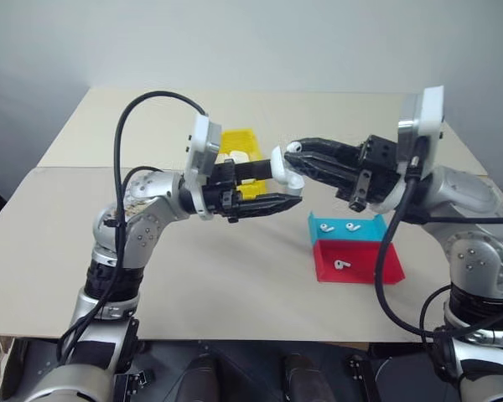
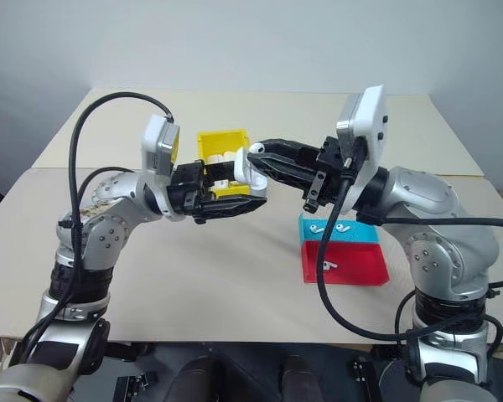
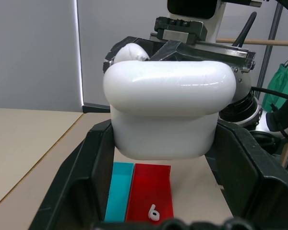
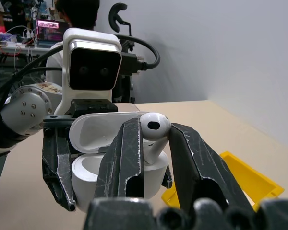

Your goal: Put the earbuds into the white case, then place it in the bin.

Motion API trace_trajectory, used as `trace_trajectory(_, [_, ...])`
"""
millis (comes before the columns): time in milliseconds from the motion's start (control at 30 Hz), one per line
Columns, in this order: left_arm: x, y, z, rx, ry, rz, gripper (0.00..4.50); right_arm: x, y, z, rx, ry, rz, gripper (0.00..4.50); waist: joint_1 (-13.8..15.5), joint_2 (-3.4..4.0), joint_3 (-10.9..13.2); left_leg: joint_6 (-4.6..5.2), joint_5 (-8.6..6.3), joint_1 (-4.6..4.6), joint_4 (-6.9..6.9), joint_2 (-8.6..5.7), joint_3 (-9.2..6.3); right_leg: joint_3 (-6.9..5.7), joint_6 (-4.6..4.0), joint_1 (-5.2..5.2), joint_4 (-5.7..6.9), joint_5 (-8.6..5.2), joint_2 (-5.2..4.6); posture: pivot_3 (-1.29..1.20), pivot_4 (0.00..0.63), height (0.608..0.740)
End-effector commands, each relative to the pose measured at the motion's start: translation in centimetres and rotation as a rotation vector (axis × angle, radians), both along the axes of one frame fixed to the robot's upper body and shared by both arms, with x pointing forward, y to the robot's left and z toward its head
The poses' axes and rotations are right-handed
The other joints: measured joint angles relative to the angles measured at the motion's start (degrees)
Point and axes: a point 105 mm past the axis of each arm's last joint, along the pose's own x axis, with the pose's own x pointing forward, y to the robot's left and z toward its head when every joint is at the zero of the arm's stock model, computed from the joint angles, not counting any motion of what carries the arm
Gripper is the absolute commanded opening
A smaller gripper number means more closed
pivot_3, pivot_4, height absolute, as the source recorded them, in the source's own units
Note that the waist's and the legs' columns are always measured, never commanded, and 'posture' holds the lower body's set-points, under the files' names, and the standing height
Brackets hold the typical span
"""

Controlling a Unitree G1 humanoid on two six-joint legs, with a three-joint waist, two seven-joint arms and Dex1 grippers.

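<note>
Now; beige table (image 1: 193, 276) | teal-red tray (image 1: 356, 251) | grey wall (image 1: 235, 42) behind

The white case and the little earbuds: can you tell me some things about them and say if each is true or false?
1. The left gripper holds the white case with its lid open. True.
2. The right gripper is empty. False: it pinches an earbud just above the case.
3. The white case is inside the bin. False: it is held in the air.
4. Three earbuds lie on the tray: two on the teal part, one on the red part. True.
5. The bin is red. False: it is yellow.
</note>
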Motion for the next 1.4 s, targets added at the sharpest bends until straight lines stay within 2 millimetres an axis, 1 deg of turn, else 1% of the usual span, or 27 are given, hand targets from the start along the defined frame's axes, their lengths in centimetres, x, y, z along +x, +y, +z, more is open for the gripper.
trace_trajectory(33, [-0.6, -0.1, 1.4, -0.037, -0.078, -0.013, 2.78, -0.4, 0.3, 0.0, -0.026, -0.026, 0.034, 0.62, 0.00, 0.00, 0.00, 0.00, 0.00, 0.00, 0.00, 0.00, 0.00, 0.00, 0.00, 0.00, 0.00, 0.00, 0.00, 0.00, 0.150, 0.740])
trace_trajectory(300, [-0.8, -0.1, 1.4, -0.047, -0.096, -0.023, 2.78, 0.1, 0.4, 0.0, -0.039, -0.038, 0.009, 0.62, 0.00, 0.00, 0.00, 0.00, 0.00, 0.00, 0.00, 0.00, 0.00, 0.00, 0.00, 0.00, 0.00, 0.00, 0.00, 0.00, 0.150, 0.740])
trace_trajectory(367, [-0.8, -0.1, 1.4, -0.047, -0.097, -0.022, 2.78, 0.1, 0.4, -0.1, -0.045, -0.033, 0.009, 1.35, 0.01, 0.00, 0.00, 0.00, 0.00, 0.00, 0.00, 0.00, 0.00, 0.00, 0.00, 0.00, 0.00, 0.00, 0.00, 0.00, 0.150, 0.740])
trace_trajectory(433, [-0.8, -0.1, 1.4, -0.048, -0.097, -0.021, 2.78, 0.0, 0.4, -0.2, -0.052, -0.030, 0.017, 1.89, 0.01, 0.00, 0.00, 0.00, 0.00, -0.01, 0.00, 0.00, 0.00, 0.00, 0.00, -0.01, 0.00, 0.00, 0.00, 0.00, 0.150, 0.740])
trace_trajectory(633, [-0.8, -0.2, 1.5, -0.053, -0.100, -0.021, 2.78, -0.4, 0.3, -0.5, -0.071, -0.030, 0.032, 3.89, 0.02, 0.00, 0.00, 0.00, 0.00, -0.01, 0.00, 0.00, 0.00, 0.00, 0.00, 0.00, -0.01, 0.00, 0.00, 0.00, 0.150, 0.740])
trace_trajectory(667, [-0.8, -0.2, 1.5, -0.053, -0.101, -0.020, 2.78, -0.4, 0.3, -0.5, -0.074, -0.032, 0.034, 4.13, 0.02, 0.00, 0.00, 0.00, 0.00, 0.00, 0.00, 0.00, 0.00, 0.00, 0.00, 0.00, -0.01, 0.00, 0.00, 0.00, 0.150, 0.740])
trace_trajectory(700, [-0.8, -0.2, 1.5, -0.054, -0.101, -0.020, 2.78, -0.4, 0.3, -0.5, -0.076, -0.034, 0.038, 4.48, 0.02, 0.00, 0.00, 0.00, 0.00, 0.00, 0.00, 0.00, 0.00, 0.00, 0.00, 0.00, -0.01, 0.00, 0.00, 0.00, 0.150, 0.740])
trace_trajectory(900, [-0.7, 0.0, 1.3, -0.052, -0.100, -0.015, 2.78, -0.4, -0.3, 0.0, -0.063, -0.034, 0.032, 4.48, 0.04, 0.00, 0.00, 0.00, 0.00, -0.01, 0.00, 0.00, 0.00, 0.00, 0.00, 0.00, -0.01, 0.00, 0.00, 0.00, 0.150, 0.740])
trace_trajectory(1133, [-0.7, 0.6, 0.8, -0.036, -0.096, -0.009, 2.78, 1.4, -3.8, 2.1, -0.109, -0.071, -0.074, 4.48, 0.06, 0.00, 0.00, 0.00, 0.00, 0.00, 0.01, 0.00, 0.01, 0.00, 0.00, 0.01, -0.01, 0.00, 0.00, 0.00, 0.150, 0.740])
trace_trajectory(1200, [-0.9, 0.7, 0.6, -0.029, -0.097, -0.010, 2.78, 2.5, -5.1, 2.4, -0.180, -0.082, -0.127, 4.48, 0.05, 0.00, 0.00, 0.00, 0.00, 0.01, 0.00, 0.00, 0.01, 0.01, 0.00, 0.00, -0.02, 0.00, 0.00, 0.00, 0.150, 0.740])
trace_trajectory(1233, [-1.0, 0.8, 0.5, -0.028, -0.097, -0.010, 2.78, 3.0, -5.7, 2.3, -0.235, -0.081, -0.150, 4.48, 0.05, 0.01, 0.00, 0.00, 0.00, 0.00, 0.00, 0.00, 0.02, 0.01, 0.00, -0.01, -0.02, 0.00, 0.00, 0.00, 0.150, 0.740])
trace_trajectory(1300, [-1.0, 1.0, 0.4, -0.026, -0.098, -0.004, 2.78, 4.3, -6.7, 1.0, -0.416, -0.095, -0.203, 4.48, 0.03, 0.01, 0.01, 0.02, -0.01, 0.00, -0.02, 0.00, 0.02, 0.00, 0.00, -0.01, -0.07, 0.00, 0.00, 0.00, 0.150, 0.740])
trace_trajectory(1367, [-0.9, 1.3, 0.4, -0.025, -0.102, 0.008, 2.78, 6.0, -7.7, -1.5, -0.661, -0.079, -0.240, 4.48, 0.00, 0.01, 0.00, 0.03, -0.02, 0.01, -0.05, 0.01, 0.03, 0.00, 0.00, 0.00, -0.12, 0.00, 0.01, 0.00, 0.150, 0.740])
trace_trajectory(1400, [-0.9, 1.4, 0.4, -0.025, -0.103, 0.012, 2.78, 6.6, -8.2, -2.4, -0.744, -0.067, -0.247, 4.48, -0.19, 0.01, 0.00, 0.04, -0.02, 0.01, -0.04, 0.01, 0.06, 0.02, 0.00, -0.01, -0.12, 0.00, 0.00, 0.00, 0.150, 0.740])
